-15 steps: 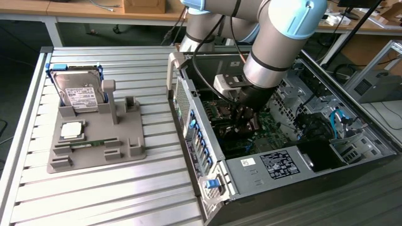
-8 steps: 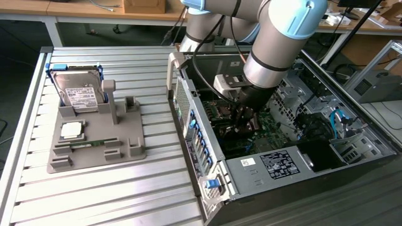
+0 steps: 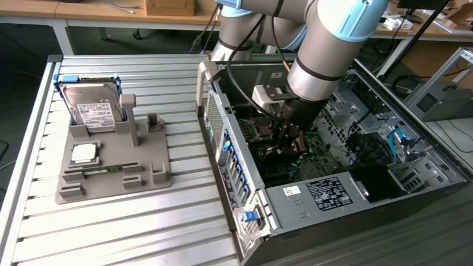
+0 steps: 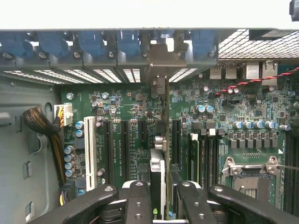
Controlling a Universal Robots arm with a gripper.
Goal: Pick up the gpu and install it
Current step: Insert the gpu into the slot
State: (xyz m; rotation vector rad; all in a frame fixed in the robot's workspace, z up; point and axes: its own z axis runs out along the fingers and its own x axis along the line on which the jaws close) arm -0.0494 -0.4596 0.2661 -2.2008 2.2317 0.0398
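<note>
Exterior view: the open case lies on the table, and you have the arm reaching down into it, with the claw low over the green motherboard. Well apart from the case, toward the exterior view's left, the grey fixture holds the hard drive upright; no dark card is in it. Wrist view: the gpu stands edge-on inside the case, running from between the fingers to the case's rear wall, where its silver bracket sits at the row of vented slot covers. The claw is clamped on the gpu, one finger on either face of the card. The card hangs in line with the gap between two long black slots; you cannot tell from here whether its lower edge has entered a connector. Judgement: pickup is done and you are in the install step, card positioned over the board inside the case. Seating calls for the card edge square over its slot, the bracket tucked flush against the case's rear wall, and a straight push down with no tilt. A skewed press risks jamming the edge or bending the bracket.
</note>
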